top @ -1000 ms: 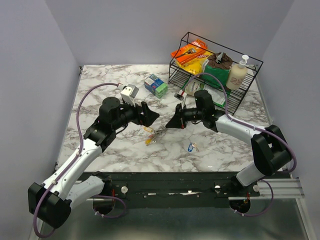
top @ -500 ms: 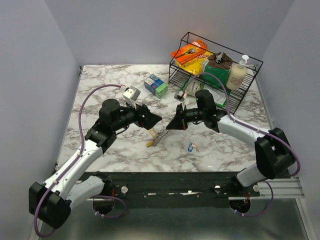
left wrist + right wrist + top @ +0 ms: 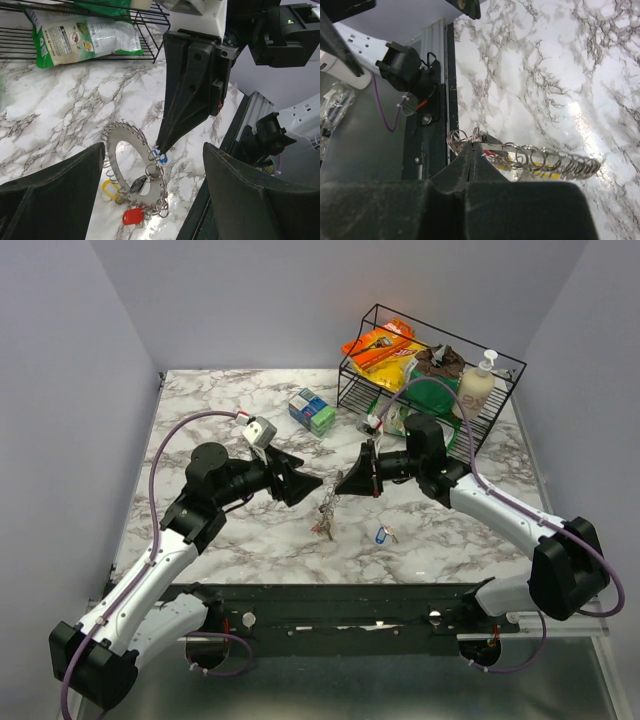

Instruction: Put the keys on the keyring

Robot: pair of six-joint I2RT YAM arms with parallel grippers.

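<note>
Keyring (image 3: 328,503) now hangs lifted off the table (image 3: 200,410), pinched in my right gripper (image 3: 341,487), left gripper (image 3: 306,483) spread wide beside it.

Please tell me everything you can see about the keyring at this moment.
The keyring is a silvery loop of coiled, spring-like wire that looks like metal. It hangs from the right claw, whose shut tips pinch one side of it. A yellow key, a black key and a red key dangle near its bottom. The open left claw is beside it, not touching. Whether the keys reach the table I cannot tell.
</note>
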